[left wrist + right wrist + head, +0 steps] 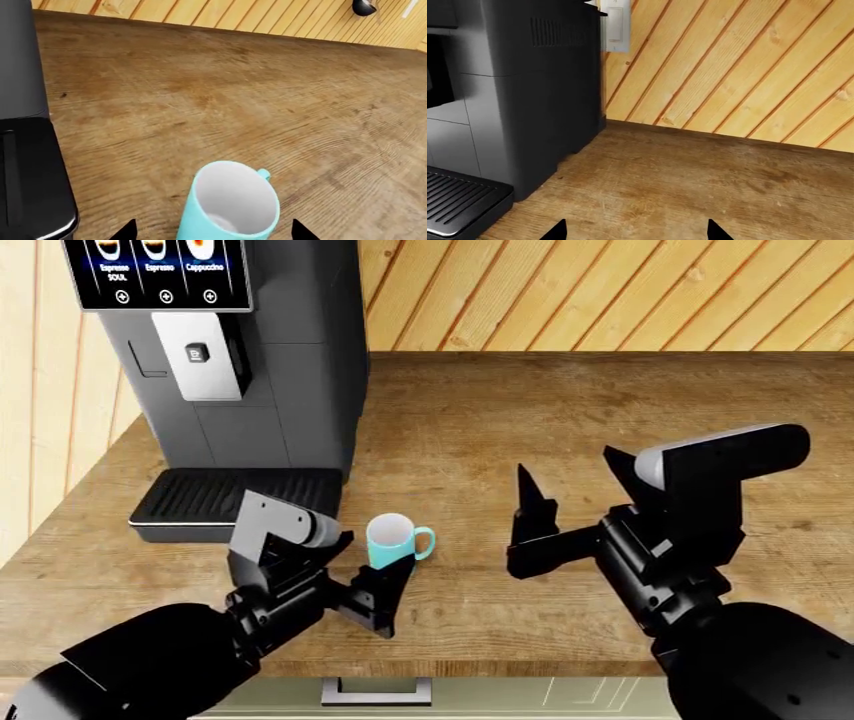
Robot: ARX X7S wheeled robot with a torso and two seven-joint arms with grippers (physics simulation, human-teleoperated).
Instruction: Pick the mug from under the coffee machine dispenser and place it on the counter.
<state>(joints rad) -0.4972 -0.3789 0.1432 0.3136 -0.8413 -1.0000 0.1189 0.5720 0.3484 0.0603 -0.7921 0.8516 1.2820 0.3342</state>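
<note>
The turquoise mug (391, 540) stands upright on the wood counter (561, 410), just right of the drip tray and out from under the silver dispenser (200, 355). Its handle points right. My left gripper (378, 590) is open, just in front of the mug. In the left wrist view the mug (230, 205) sits between the spread tips of the left gripper (213, 232), and neither tip touches it. My right gripper (574, 485) is open and empty, to the right of the mug. In the right wrist view it (634, 232) hangs over bare counter (707, 190).
The tall dark coffee machine (267, 360) stands at the back left, with its black slotted drip tray (227, 495) in front. The tray also shows in the left wrist view (30, 180) and the right wrist view (460, 200). A wood-panel wall (601, 290) backs the counter.
</note>
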